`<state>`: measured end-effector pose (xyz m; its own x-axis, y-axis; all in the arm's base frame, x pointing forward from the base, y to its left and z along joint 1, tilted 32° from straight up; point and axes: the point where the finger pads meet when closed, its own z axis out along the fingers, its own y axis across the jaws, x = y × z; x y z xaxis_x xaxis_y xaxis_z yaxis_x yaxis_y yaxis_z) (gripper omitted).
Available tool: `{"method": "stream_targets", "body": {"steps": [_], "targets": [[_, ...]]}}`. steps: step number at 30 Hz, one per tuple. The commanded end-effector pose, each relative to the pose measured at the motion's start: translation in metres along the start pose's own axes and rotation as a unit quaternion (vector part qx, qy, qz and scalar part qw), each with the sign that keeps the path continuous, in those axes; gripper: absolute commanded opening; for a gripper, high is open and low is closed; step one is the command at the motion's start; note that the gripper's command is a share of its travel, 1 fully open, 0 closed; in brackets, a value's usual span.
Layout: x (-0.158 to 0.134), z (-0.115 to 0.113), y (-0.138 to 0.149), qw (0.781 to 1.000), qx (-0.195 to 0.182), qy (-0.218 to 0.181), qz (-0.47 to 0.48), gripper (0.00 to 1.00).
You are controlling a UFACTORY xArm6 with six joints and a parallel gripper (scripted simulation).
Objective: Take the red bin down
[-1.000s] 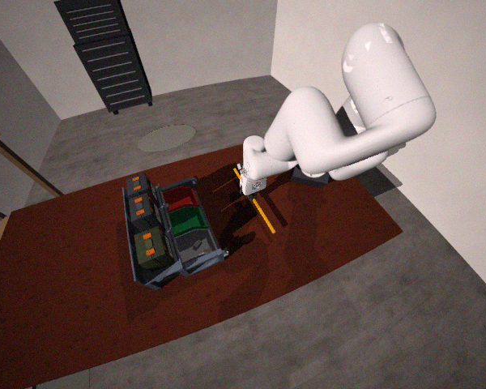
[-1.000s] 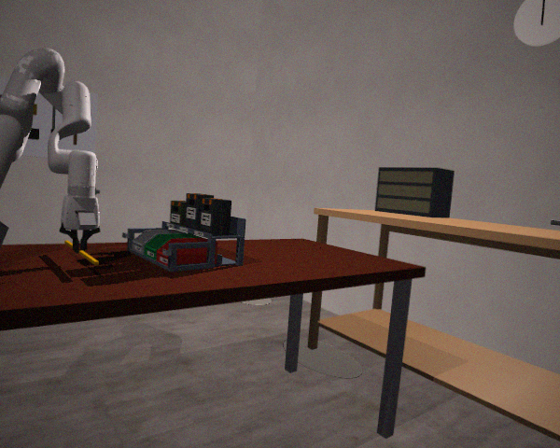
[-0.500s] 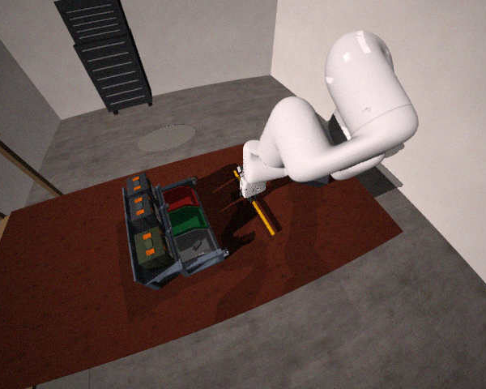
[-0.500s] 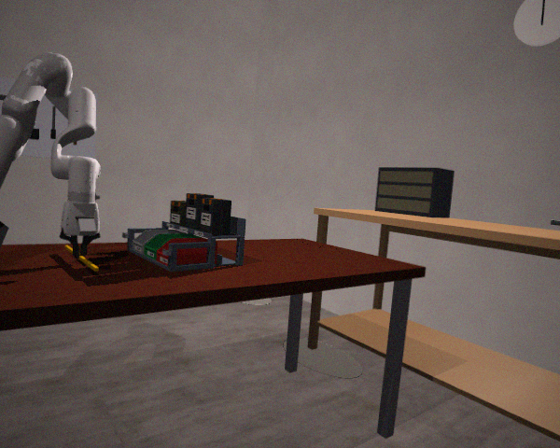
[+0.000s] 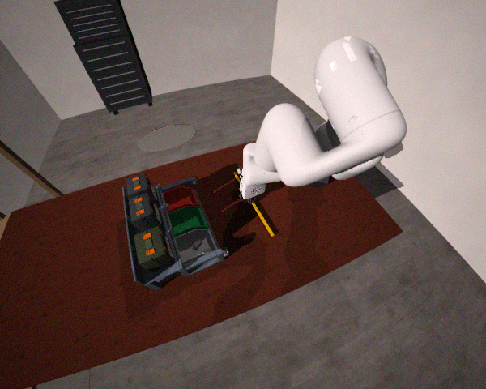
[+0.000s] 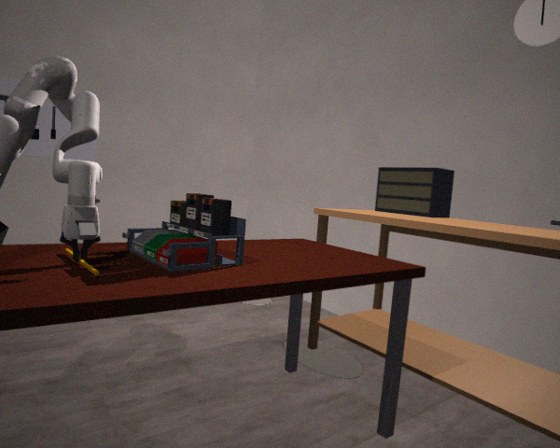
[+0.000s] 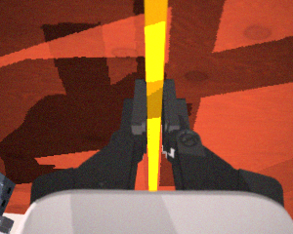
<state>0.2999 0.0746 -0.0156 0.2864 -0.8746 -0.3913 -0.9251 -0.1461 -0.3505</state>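
red open bin (image 5: 182, 197) sits on shelf (image 5: 130, 234), far slot beside green bin (image 5: 187, 220) | likely rigid, light, contents loose: take it by the front lip, keep level | gripper (image 7: 153, 113) at the shelf's 3 o'clock in top view, jaws clenched on yellow bar (image 5: 263, 218) low over table (image 5: 67, 292)

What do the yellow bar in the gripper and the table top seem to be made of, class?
The yellow bar, clamped in the gripper, looks like smooth plastic or painted metal: flat, even colour, straight edges. The table top looks like dark red-brown stained wood: faint knots and mottling show in the wrist view.
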Motion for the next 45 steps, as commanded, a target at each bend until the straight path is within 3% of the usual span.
{"method": "stream_targets", "body": {"steps": [1,10,11,45], "targets": [[0.0004,0.0046,-0.0006,1.000,0.001,0.001,0.000,0.00],[0.0004,0.0046,-0.0006,1.000,0.001,0.001,0.000,0.00],[0.0004,0.0044,-0.0006,1.000,0.001,0.001,0.000,1.00],[0.0004,0.0044,-0.0006,1.000,0.001,0.001,0.000,1.00]]}}
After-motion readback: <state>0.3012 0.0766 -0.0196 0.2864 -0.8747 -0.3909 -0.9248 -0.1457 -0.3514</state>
